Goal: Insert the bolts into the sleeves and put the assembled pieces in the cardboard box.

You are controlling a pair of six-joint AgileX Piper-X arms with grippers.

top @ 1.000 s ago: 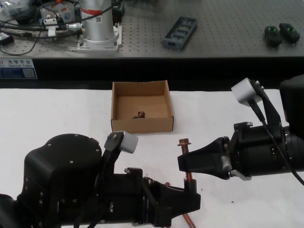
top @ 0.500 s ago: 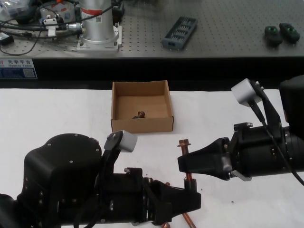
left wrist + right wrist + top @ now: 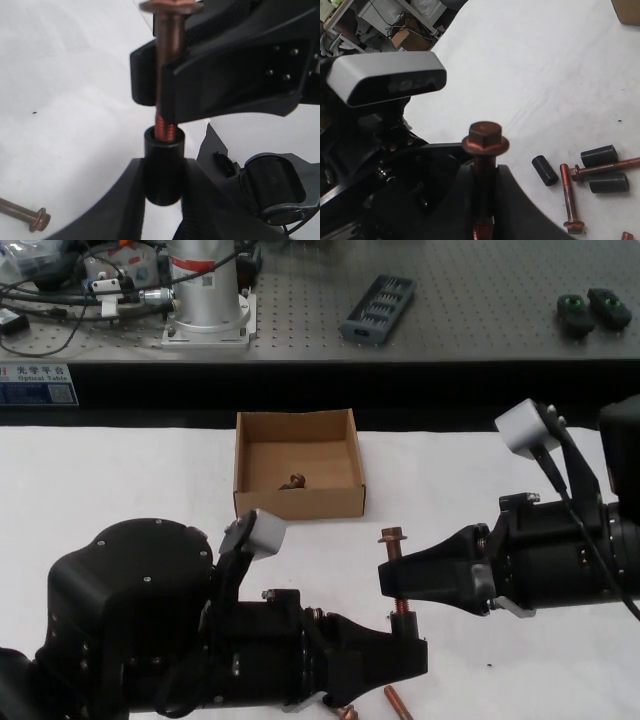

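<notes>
Both arms have barely moved since the earlier frame, still holding their parts. On the near side of the cardboard box [image 3: 300, 503], the right gripper [image 3: 482, 196] clamps a copper bolt [image 3: 167, 65] upright. Its threaded end meets the mouth of the black sleeve [image 3: 163, 167], which is pinched in the left gripper [image 3: 163, 192]. A small copper piece [image 3: 294, 481] lies inside the box.

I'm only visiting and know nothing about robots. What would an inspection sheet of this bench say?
Surface: white sheet.
Job's things: bolt tip at the mouth of the sleeve; spare bolts and spare sleeves loose on the sheet; cardboard box holds one small piece.
Clutter: grey rack, two black parts on the back table.
Grippers: left gripper shut on the sleeve; right gripper shut on the bolt.
Cables: bundle on the back table.
Surroundings: back table is perforated metal, with a metal column.
</notes>
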